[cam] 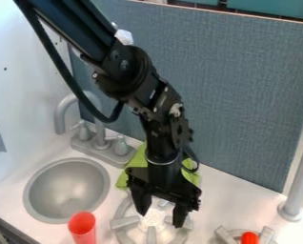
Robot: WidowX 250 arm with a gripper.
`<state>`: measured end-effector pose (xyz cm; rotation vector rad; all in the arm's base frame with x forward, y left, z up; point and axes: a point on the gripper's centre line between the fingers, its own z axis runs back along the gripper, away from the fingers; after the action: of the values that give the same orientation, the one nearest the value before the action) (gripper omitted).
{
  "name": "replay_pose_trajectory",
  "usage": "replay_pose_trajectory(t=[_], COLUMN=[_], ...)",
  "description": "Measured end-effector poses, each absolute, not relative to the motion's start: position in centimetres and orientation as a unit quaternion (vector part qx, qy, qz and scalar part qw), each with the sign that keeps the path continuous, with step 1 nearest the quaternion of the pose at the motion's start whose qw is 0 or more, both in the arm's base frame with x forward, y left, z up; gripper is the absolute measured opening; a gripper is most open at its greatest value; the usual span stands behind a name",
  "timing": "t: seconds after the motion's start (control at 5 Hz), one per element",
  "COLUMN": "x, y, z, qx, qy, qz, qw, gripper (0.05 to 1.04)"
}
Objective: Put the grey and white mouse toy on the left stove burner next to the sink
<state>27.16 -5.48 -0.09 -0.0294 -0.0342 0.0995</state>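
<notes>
1. Your gripper (pixel 160 215) is open: the two fingers hang well apart, pointing down, and through the gap between them you see the pale middle of the left burner (pixel 151 220).
2. Your fingertips are over that burner, one toward its left side and one toward its right. Whether they touch its grey prongs or stop just above, you cannot tell from this angle.
3. Just behind your gripper is the green cloth (pixel 136 161), partly hidden by the arm, with green showing on both sides of it. It lies between the burner and the back panel (pixel 243 95).
4. To your gripper's left you have the round grey sink (pixel 66 189), with a strip of white counter (pixel 227 193) between its rim and the burner. The grey faucet (pixel 103 143) stands behind the sink, near the cloth.
5. Toward the front, the red cup (pixel 83 228) is upright between sink and burner, near the sink's rim.
6. On your right, white counter stretches toward the grey pole (pixel 299 176). The right burner (pixel 267 235) is at the front, with a rounded orange-red object (pixel 249 238) at its middle.
7. Your rear limit is the upright panel, close behind the cloth; the white wall (pixel 20 81) bounds the left.
</notes>
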Motion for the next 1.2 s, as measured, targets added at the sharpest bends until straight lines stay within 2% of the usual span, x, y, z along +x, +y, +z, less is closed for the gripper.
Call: replay_pose_trajectory(t=[0.2, 0.6, 0.8, 1.0, 1.2], x=[26.7, 23.1, 22.9, 23.0, 23.7], y=[-5.4, -7.6, -8.1, -8.5, -8.9], z=[-0.7, -2.8, -3.3, -4.9, -6.1], qx=[-0.012, 0.011, 0.006, 0.026, 0.026], qy=[-0.005, 0.000, -0.012, 0.011, 0.016], qz=[0.051, -0.023, -0.052, -0.064, -0.081], qw=[0.999, 1.000, 0.999, 0.998, 0.996], gripper=[0.989, 0.989, 0.989, 0.989, 0.989])
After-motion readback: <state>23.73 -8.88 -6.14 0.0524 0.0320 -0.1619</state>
